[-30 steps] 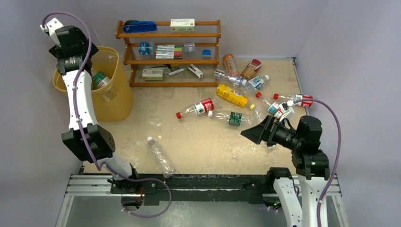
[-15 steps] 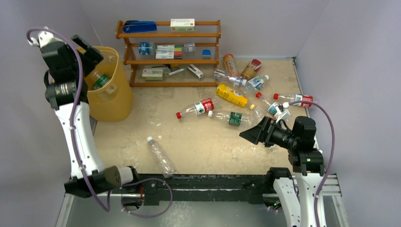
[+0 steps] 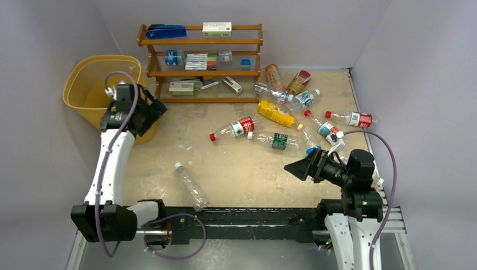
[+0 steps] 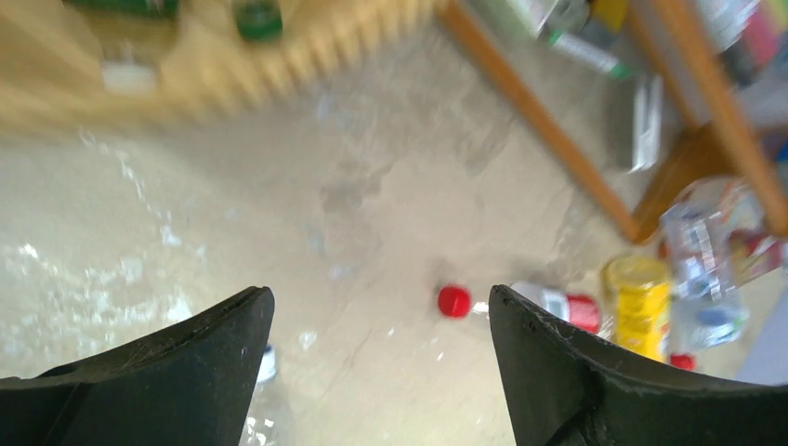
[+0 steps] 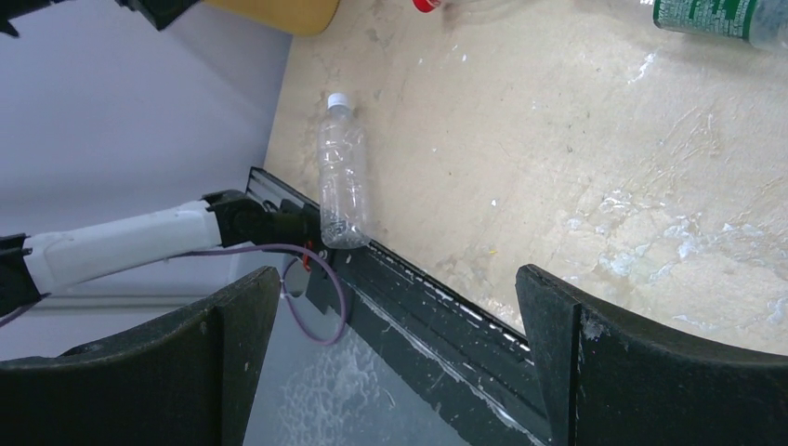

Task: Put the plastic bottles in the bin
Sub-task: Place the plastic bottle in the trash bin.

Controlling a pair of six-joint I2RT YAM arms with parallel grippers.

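Wooden shelf rack, blue stapler on top, beige table

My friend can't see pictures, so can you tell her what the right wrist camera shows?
A clear bottle with a white cap lies on the tan table, its bottom end by the black rail along the edge. Two black jaws stand wide apart at the bottom, holding nothing. A green-labelled bottle pokes in at the top right.
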